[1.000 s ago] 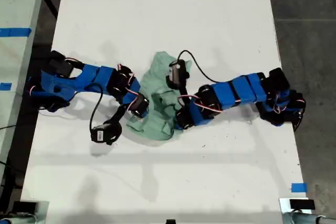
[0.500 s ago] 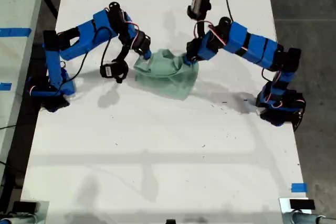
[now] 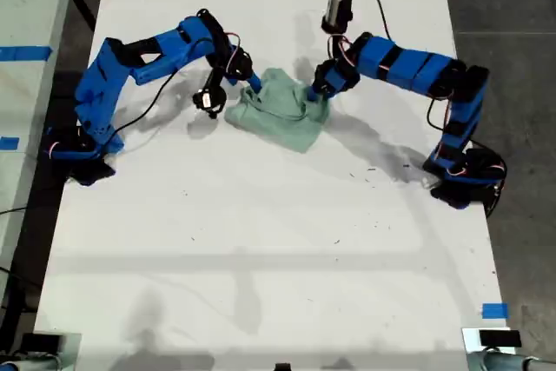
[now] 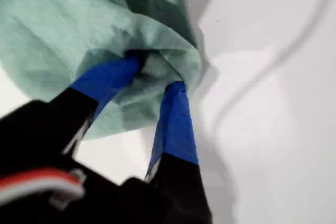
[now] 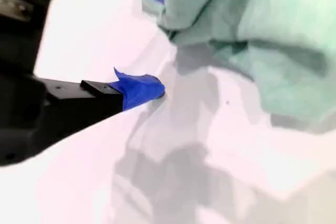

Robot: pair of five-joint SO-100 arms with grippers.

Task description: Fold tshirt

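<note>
tshirt (image 3: pixel 282 116): pale mint green, plain, darker green in the folds
first gripper (image 4: pixel 155 80): blue fingers on a black body, with a red and white wire
second gripper (image 5: pixel 152 40): blue fingertips, black body
arms: bright blue links, black joints, black cables
table (image 3: pixel 261 258): white, with small dark specks
tape (image 3: pixel 494 310): blue, by the table's edge at the exterior view's lower right
floor (image 3: pixel 508 6): dark grey

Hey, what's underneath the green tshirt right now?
Only the white table shows around the bunched tshirt. Anything beneath the cloth is covered. My first gripper pinches a fold, so its fingertips are partly buried in the fabric.
</note>
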